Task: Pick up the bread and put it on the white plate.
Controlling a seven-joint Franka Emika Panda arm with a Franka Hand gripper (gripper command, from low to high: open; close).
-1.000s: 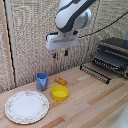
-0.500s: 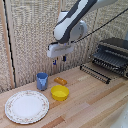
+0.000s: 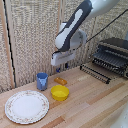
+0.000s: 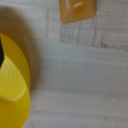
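Step in hand: I am guiding my pincer [image 3: 63, 64] toward the loaf [image 3: 60, 81]; nothing is being held yet.

Pincer state: my fingers are spread wide.

Where the loaf is lying: it is resting on the tabletop [image 3: 95, 100], between the blue cup [image 3: 42, 80] and the yellow bowl [image 3: 60, 92], near both; whether it touches either I cannot make out.

Key relation: the loaf is lying below my pincer and well apart from it in height, nearly under it in the exterior view. In the wrist view the loaf [image 4: 77, 10] is sitting at the picture's edge, partly cut off, so I am judging that I am not yet centred over it.

Long axis: in the exterior view it is running slightly aslant, from the cup's side down toward the exterior view's right.

Next move, as I am judging it: centring over the loaf, then descending with fingers across its short width.

Risk: the yellow bowl [image 4: 12, 80] is filling one side of the wrist view, so a finger may be clipping its rim.

Destination: the white dish [image 3: 26, 106] is waiting at the exterior view's left, nearer the camera, bare.
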